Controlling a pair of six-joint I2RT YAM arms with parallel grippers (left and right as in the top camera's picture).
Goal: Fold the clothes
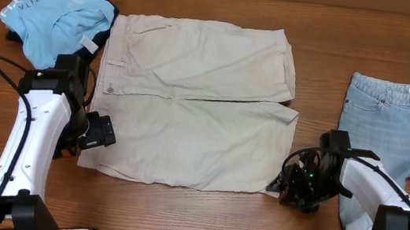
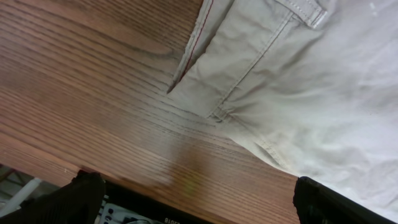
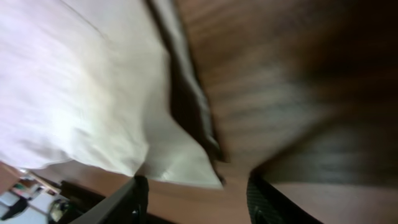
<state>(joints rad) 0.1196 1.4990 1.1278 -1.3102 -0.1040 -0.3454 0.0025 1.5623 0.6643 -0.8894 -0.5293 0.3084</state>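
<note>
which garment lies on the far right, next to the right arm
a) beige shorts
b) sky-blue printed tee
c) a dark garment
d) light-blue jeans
d: the light-blue jeans lie at the far right of the overhead view, while the beige shorts fill the middle and the sky-blue tee sits at the far left.

- A brown wooden table (image 1: 199,217) carried everything.
- Beige shorts (image 1: 198,106) lay spread flat mid-table.
- Jeans (image 1: 409,134) lay at the right edge.
- A blue tee (image 1: 52,11) sat bunched over a dark garment (image 1: 107,13), far left.
</note>
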